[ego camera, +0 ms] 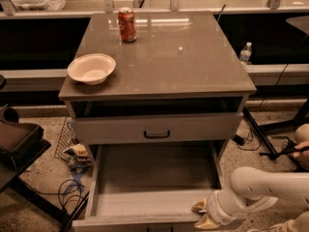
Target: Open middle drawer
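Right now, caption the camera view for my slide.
Pulled-out middle drawer with the gripper at its front right corner; bowl and can on top.

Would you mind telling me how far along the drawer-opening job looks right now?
Mostly done: the middle drawer stands pulled well out below the upper drawer, its floor in plain view. In hand: the gripper sits at that drawer's front right corner. Left: probably only backing the gripper away, perhaps after a little more pull.
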Controlling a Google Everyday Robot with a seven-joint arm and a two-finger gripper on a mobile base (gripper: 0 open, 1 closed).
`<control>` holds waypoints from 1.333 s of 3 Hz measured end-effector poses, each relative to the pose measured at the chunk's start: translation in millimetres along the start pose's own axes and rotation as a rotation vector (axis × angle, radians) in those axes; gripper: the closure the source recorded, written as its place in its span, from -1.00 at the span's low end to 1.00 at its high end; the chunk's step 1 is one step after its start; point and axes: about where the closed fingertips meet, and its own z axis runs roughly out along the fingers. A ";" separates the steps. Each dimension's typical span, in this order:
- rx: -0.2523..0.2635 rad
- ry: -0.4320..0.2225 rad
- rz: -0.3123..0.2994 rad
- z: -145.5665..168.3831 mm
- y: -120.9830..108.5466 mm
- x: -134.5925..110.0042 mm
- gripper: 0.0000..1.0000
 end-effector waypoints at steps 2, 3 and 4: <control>0.013 0.069 -0.023 -18.8 -15.7 -12.9 1.00; 0.037 0.097 -0.033 -36.2 -20.3 -20.4 1.00; 0.073 0.137 -0.049 -61.0 -26.0 -31.8 1.00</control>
